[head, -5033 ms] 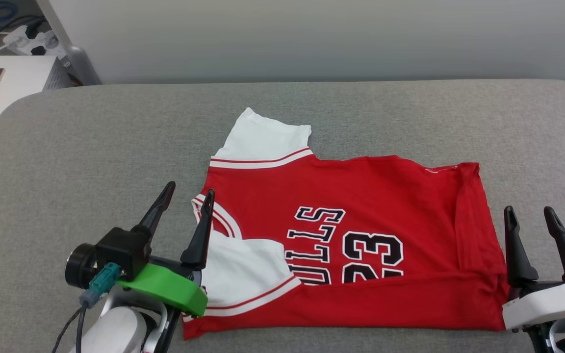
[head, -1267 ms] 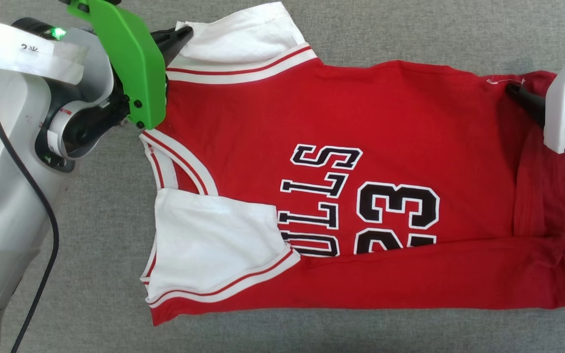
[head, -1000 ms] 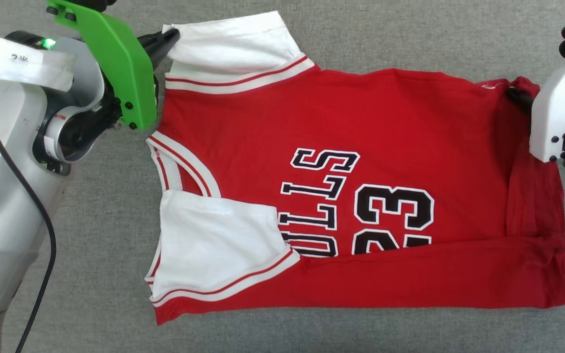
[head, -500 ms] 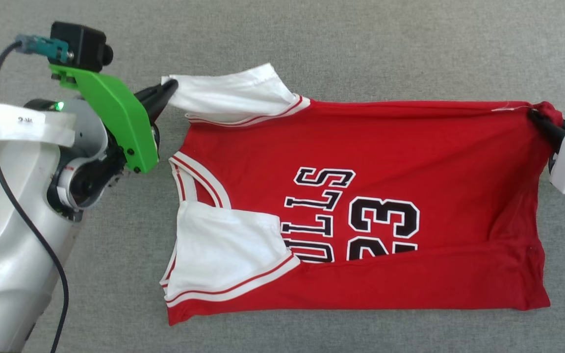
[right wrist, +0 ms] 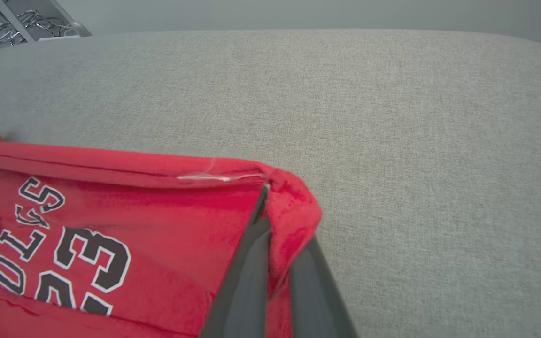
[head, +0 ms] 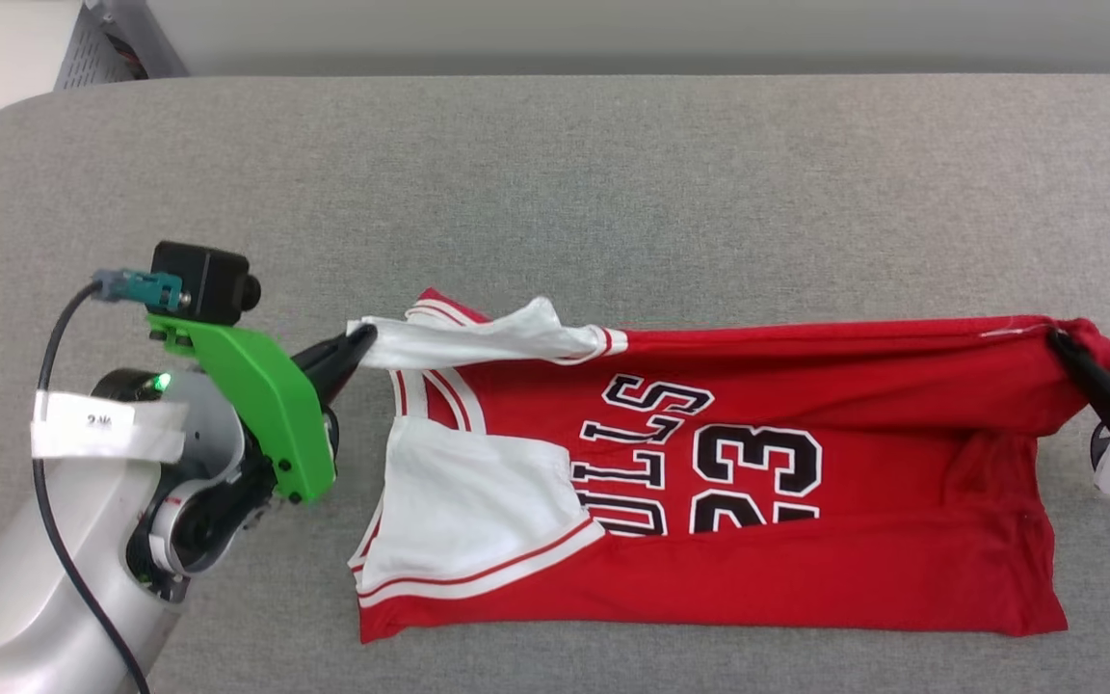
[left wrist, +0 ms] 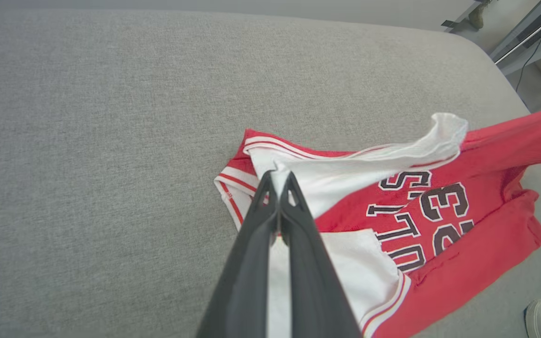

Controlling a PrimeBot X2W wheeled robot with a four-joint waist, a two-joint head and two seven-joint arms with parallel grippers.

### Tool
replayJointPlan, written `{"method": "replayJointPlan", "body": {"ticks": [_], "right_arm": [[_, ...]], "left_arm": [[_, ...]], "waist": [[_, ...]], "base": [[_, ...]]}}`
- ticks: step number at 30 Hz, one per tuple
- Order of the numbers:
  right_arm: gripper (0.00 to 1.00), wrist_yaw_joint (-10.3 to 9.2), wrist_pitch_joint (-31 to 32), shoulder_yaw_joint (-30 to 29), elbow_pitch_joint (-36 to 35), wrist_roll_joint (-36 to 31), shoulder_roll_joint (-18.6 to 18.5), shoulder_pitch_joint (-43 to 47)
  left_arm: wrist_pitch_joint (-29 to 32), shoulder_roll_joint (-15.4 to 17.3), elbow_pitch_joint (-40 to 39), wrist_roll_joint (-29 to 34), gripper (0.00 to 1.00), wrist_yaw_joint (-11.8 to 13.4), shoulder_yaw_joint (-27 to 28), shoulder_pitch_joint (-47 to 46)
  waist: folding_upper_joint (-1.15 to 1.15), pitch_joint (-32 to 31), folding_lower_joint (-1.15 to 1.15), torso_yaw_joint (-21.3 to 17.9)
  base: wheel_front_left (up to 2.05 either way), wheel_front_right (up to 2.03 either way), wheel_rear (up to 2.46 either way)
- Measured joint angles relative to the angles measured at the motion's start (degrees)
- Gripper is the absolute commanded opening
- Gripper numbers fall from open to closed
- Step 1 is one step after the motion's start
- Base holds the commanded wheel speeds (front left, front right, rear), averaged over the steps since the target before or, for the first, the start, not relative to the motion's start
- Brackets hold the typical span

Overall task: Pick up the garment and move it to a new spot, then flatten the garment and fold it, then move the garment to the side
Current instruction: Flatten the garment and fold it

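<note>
— How far along?
— Judged mid-fold: the red, white-sleeved jersey T-shirt [head: 806, 540] lies on the grey fabric worktop [head: 555, 173], far edge raised, sleeve [head: 478, 337] clenched in the left claw [head: 355, 345], hem [head: 1083, 333] in the right claw [head: 1066, 349]. Shifting aside remains.

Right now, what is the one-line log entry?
left hand: shut on sleeve | right hand: shut on hem corner | shirt: far edge raised, rest on cushion

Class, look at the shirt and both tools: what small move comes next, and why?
Probably draw both tools toward the robot and lay the raised edge over the shirt's near half. The left tool pinches the white sleeve, the right tool the red hem corner; the far edge hangs lifted, the near half lies flat.
</note>
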Motion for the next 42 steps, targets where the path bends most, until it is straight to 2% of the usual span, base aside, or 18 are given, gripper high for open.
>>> {"method": "replayJointPlan", "body": {"ticks": [5,14,24,29,34,35,36,37,42], "right_arm": [[0.0,0.0,-3.4,0.8,-2.7,0.6,-1.0,4.3],[0.0,0.01,-8.6,6.4,-7.2,-0.3,-4.9,10.6],[0.0,0.01,-12.0,15.9,-8.6,-2.4,-12.4,12.6],[0.0,0.01,-13.0,18.9,-7.4,-2.5,-13.7,12.4],[0.0,0.01,-13.4,21.1,-5.5,-2.4,-13.4,11.9],[0.38,0.01,-13.4,21.3,-5.1,-2.3,-13.3,11.7],[1.0,0.01,-13.4,21.3,-4.1,-2.1,-12.9,11.3],[1.0,0.0,-13.4,21.6,-3.7,-2.4,-12.8,11.0],[1.0,0.01,-12.6,22.5,-2.4,-1.3,-11.5,10.8]], "left_arm": [[-1.2,0.8,-4.0,-1.2,0.0,1.5,0.3,5.5],[-0.4,2.5,-7.9,-2.7,0.0,3.6,-1.4,13.8],[1.6,3.4,-6.0,-2.6,0.0,3.9,-4.0,15.8],[3.1,3.4,-4.6,-2.7,0.0,3.8,-5.4,16.0],[3.6,2.7,-3.0,-2.1,0.0,3.3,-7.1,16.1],[3.5,2.5,-2.7,-2.0,0.0,3.3,-7.2,16.1],[3.5,2.1,-2.3,-1.8,0.46,3.0,-7.5,16.1],[3.2,2.0,-1.8,-1.1,1.0,2.9,-7.8,16.0],[1.5,1.3,0.5,0.2,1.0,2.4,-8.4,16.0]], "waist": [[0.0,-1.5,0.0,0.5],[0.0,-2.1,0.0,0.8],[0.0,-2.1,0.0,0.6],[0.0,-2.5,0.0,0.4],[0.0,-2.7,0.0,0.3],[0.0,-2.6,0.0,0.3],[0.0,-2.6,0.0,0.3],[0.0,-2.6,0.0,0.3],[0.0,-3.2,0.0,0.2]], "base": [[0.0,0.0,0.0],[0.0,0.0,0.0],[0.0,0.0,0.0],[0.0,0.0,0.0],[0.0,0.0,0.0],[0.0,0.0,0.0],[0.0,0.0,0.0],[0.0,0.0,0.0],[0.0,0.0,0.0]]}}
